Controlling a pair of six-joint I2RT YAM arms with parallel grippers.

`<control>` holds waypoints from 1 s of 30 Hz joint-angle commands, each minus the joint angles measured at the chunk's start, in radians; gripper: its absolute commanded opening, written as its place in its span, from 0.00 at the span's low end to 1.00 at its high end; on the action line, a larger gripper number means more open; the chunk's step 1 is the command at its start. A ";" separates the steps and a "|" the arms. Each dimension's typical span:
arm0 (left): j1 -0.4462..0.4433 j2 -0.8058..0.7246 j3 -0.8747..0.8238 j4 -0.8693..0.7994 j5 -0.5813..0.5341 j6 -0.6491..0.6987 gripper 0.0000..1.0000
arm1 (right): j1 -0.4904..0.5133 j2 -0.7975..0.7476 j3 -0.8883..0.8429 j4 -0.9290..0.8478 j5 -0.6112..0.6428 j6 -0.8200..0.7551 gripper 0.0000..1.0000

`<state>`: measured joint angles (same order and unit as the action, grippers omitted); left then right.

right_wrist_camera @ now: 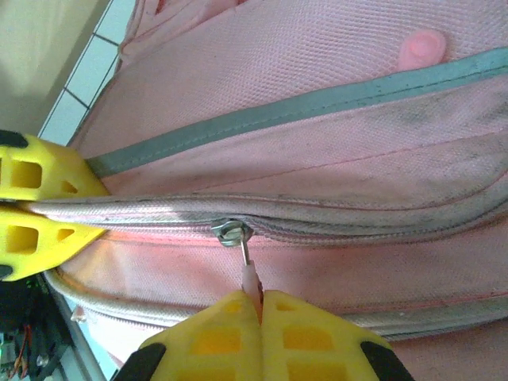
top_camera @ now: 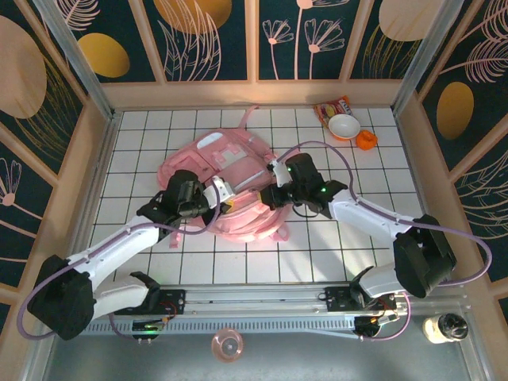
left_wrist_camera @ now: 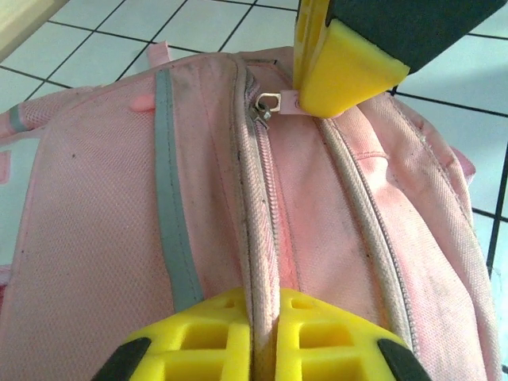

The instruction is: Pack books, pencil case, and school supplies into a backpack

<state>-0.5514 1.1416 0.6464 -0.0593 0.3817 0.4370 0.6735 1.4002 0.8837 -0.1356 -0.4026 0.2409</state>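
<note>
The pink backpack (top_camera: 230, 186) lies flat in the middle of the tiled table, with both grippers at its near edge. My left gripper (left_wrist_camera: 266, 298) is shut on the raised zipper seam (left_wrist_camera: 266, 198) of the backpack, a ridge of fabric pinched between its yellow fingers (right_wrist_camera: 40, 210). My right gripper (right_wrist_camera: 259, 298) is shut on the small pink pull tab (right_wrist_camera: 251, 278) that hangs from the metal zipper slider (right_wrist_camera: 232, 232). In the left wrist view its yellow finger (left_wrist_camera: 341, 71) stands beside the slider (left_wrist_camera: 268, 103). Books, pencil case and school supplies are out of view.
A white bowl (top_camera: 344, 125), a red-orange snack packet (top_camera: 332, 105) and a small orange object (top_camera: 366, 140) sit at the far right corner. Wooden walls (top_camera: 91, 159) close the table on three sides. White tiles lie bare left and right of the bag.
</note>
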 commanded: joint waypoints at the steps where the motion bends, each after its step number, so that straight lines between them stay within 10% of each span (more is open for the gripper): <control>1: 0.027 -0.040 0.010 -0.054 -0.010 0.021 0.32 | -0.007 -0.008 -0.035 -0.009 0.076 0.009 0.00; 5: 0.005 -0.008 0.074 -0.058 0.095 -0.004 0.73 | 0.025 -0.009 -0.041 0.047 0.002 0.021 0.00; 17: -0.094 0.231 0.148 0.049 -0.132 0.008 0.71 | 0.026 -0.007 -0.038 0.032 -0.001 0.017 0.00; 23: -0.094 0.231 0.108 0.177 -0.095 -0.066 0.11 | 0.015 -0.007 -0.047 0.032 0.015 0.015 0.00; 30: -0.095 0.162 0.062 0.228 0.087 -0.142 0.02 | 0.027 0.044 -0.011 0.054 0.027 0.004 0.19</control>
<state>-0.6399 1.3449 0.7120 0.0860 0.3401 0.3363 0.6941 1.4162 0.8486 -0.1074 -0.3866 0.2504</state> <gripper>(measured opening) 0.100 0.160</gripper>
